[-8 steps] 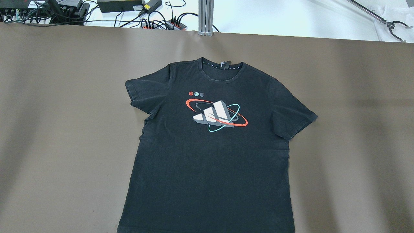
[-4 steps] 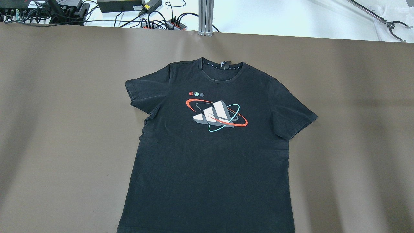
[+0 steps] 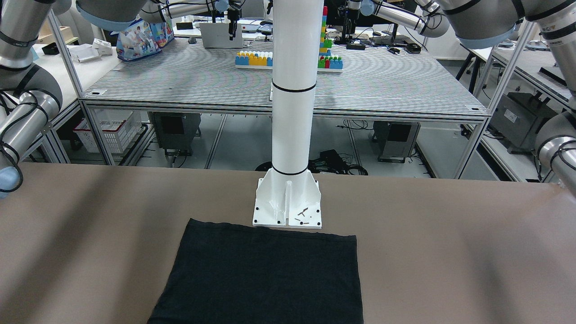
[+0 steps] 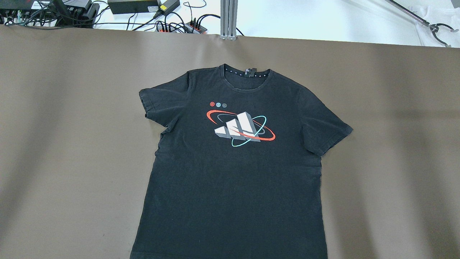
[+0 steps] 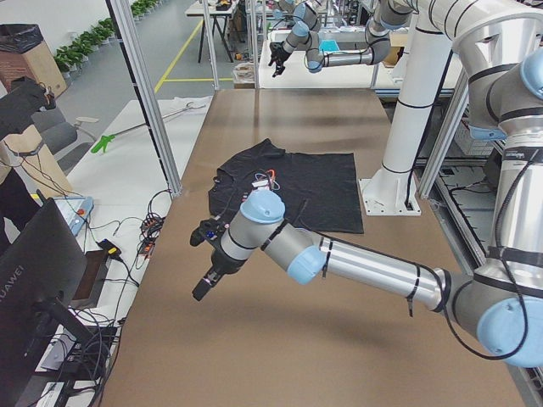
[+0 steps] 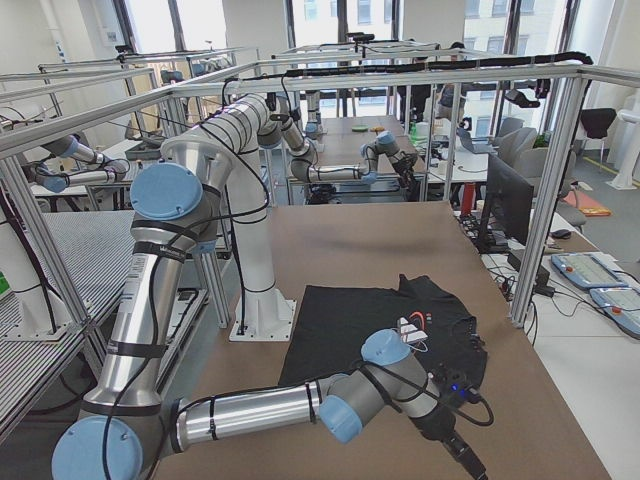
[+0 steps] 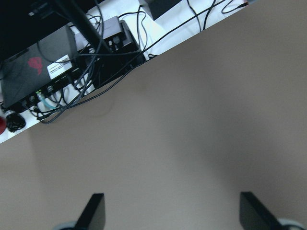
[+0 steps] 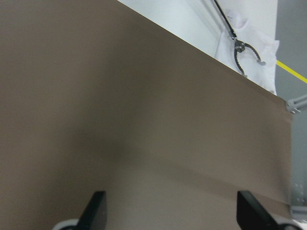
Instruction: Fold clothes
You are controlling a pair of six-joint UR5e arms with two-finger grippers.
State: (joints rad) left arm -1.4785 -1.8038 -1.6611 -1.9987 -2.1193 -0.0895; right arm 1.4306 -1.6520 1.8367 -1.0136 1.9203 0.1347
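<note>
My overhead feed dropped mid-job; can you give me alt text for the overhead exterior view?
A black T-shirt lies flat and unfolded, print side up, on the brown table, collar toward the far edge, both short sleeves spread out and its lower part running off the frame's bottom. Cables and power bricks sit beyond the table's far edge.

A brown table [image 4: 72, 108] filled the overhead view; black cables [image 4: 170, 24] tangled along the top edge, and a grabber tool [image 4: 431, 26] lay upper right. Coloured blocks [image 3: 254, 58] stood top centre, front-facing.
</note>
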